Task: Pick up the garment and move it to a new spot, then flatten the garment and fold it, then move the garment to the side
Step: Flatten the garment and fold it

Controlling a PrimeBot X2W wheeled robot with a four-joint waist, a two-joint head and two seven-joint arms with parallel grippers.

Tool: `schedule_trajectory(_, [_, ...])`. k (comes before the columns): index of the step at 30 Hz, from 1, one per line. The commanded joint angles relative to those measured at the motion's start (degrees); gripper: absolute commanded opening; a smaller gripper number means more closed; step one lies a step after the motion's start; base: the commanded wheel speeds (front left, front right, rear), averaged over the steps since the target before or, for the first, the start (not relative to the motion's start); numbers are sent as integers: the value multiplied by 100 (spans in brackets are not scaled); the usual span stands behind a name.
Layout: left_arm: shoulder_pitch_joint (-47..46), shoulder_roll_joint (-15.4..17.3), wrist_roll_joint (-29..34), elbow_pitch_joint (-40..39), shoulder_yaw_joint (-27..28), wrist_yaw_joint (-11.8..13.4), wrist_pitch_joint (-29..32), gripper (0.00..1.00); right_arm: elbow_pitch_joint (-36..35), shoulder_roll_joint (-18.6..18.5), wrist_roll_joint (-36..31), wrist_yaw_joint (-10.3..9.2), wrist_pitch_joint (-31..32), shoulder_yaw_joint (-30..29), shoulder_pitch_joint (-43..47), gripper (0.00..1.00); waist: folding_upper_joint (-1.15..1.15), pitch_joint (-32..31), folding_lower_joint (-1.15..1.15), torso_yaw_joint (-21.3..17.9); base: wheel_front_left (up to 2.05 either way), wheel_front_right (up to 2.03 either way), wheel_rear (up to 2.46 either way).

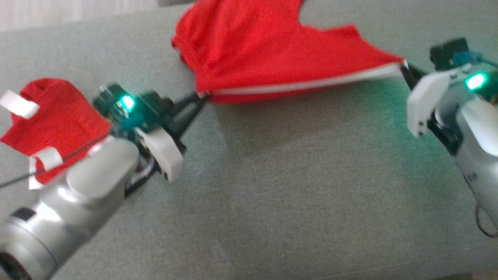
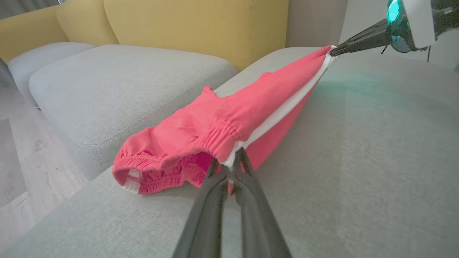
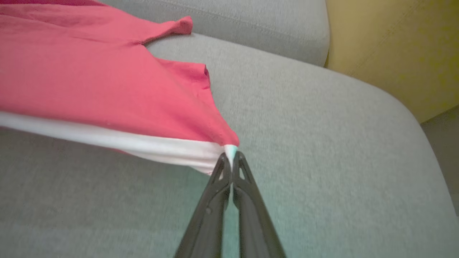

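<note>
My left tool (image 1: 204, 95) is pinched tight on one end of the white-banded edge of a red fabric garment (image 1: 264, 50), its two dark fingers closed with the cloth bunched between them. In the left wrist view that tool (image 2: 233, 163) bites just beside a gathered, elastic-looking hem of the red garment (image 2: 215, 125). My right tool (image 1: 404, 66) is clamped on the other end of the same edge, and in its own wrist view the tips (image 3: 231, 156) meet on the corner where the white band (image 3: 107, 141) runs out.

Between the two tools the white band (image 1: 311, 82) is pulled into a straight, taut line, raised above the grey woven cushion (image 1: 291, 194). The rest of the red garment (image 3: 89, 82) slopes away from that line and rests on the far part of the cushion. From the left wrist I also see the right tool (image 2: 335, 51) at the far end of the band.

A second red cloth with white strips (image 1: 54, 116) lies on the cushion beside my left arm, apart from the held garment. Behind the cushion stands a yellow upholstered sofa back (image 2: 179, 25), and a pale wooden floor (image 2: 21, 161) lies beside it.
</note>
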Motion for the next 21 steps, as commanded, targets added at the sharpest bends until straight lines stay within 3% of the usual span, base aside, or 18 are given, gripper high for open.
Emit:
schedule_trajectory(1, [-104, 248, -12, -136, 175, 12, 23, 0, -275, -298, 270, -5, 196, 165, 124, 0, 0, -231, 2, 26, 0, 0, 0])
schedule_trajectory(4, [241, 247, 22, -443, 99, 99, 149, 0, -913, -875, 1026, -5, 846, 637, 541, 0, 0, -501, 2, 11, 0, 0, 0])
schedule_trajectory(11, [990, 232, -18, -1048, 19, 346, 394, 0, -1797, -1656, 1857, -5, 1641, 987, 1180, 0, 0, -999, 2, -80, 0, 0, 0])
schedule_trajectory(16, [1444, 163, -93, -1611, 0, 650, 505, 0, -2290, -2167, 2165, -5, 1881, 882, 1627, 0, 0, -1189, 2, -115, 0, 0, 0])
schedule_trajectory(21, [1739, 118, -130, -2051, -11, 889, 579, 0, -2718, -2509, 2332, -5, 1791, 420, 2023, 0, 0, -1206, 2, -94, 0, 0, 0])
